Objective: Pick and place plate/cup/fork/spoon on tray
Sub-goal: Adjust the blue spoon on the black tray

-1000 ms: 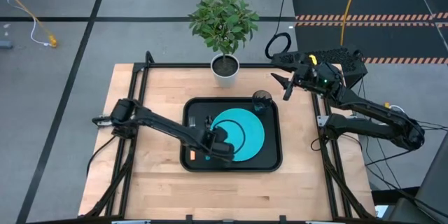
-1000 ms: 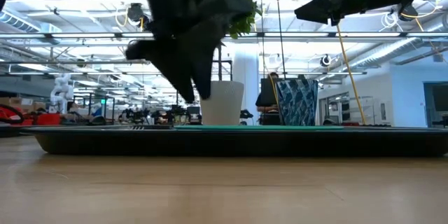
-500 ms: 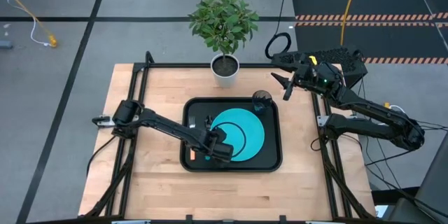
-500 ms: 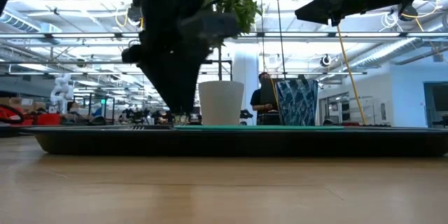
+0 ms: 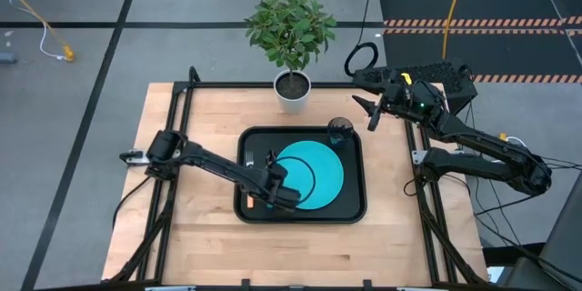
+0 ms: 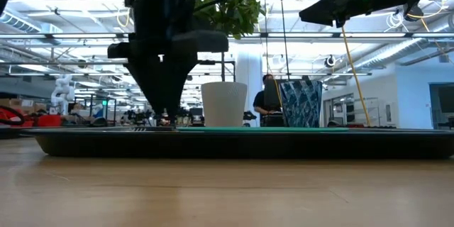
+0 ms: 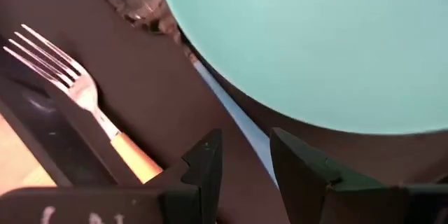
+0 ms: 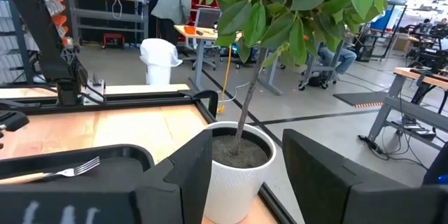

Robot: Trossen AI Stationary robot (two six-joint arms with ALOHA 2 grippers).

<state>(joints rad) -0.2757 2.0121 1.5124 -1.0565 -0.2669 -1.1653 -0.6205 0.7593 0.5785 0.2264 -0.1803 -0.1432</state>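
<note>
The black tray (image 5: 350, 209) lies mid-table. On it rest the turquoise plate (image 5: 314, 173), the dark cup (image 5: 340, 130) in its far right corner, and the orange-handled fork (image 5: 247, 202) along its left rim. The spoon's light blue handle (image 7: 224, 101) lies flat on the tray between the fork (image 7: 77, 91) and the plate (image 7: 315, 42). My left gripper (image 7: 245, 164) points steeply down over this handle, open, one fingertip on each side of it, low at the tray (image 6: 167, 117). My right gripper (image 5: 368, 114) hangs open and level above the table's far right. My left gripper stands astride the spoon's handle near its near end (image 7: 262, 157), coming from above. The handle lies close to one finger (image 7: 301, 168), with bare tray showing toward the other. Whether a finger touches the handle, I cannot tell.
A white pot with a green plant (image 5: 293, 91) stands at the table's far edge, just beyond the tray. Bare wood lies left, right and near of the tray. The room beyond the table holds benches and a person.
My left gripper has tipped from a slant to pointing steeply down and has sunk toward the tray's left part, its fingertips now at rim height. The gap between its fingers looks unchanged. The plate, fork and cup have stayed put.
</note>
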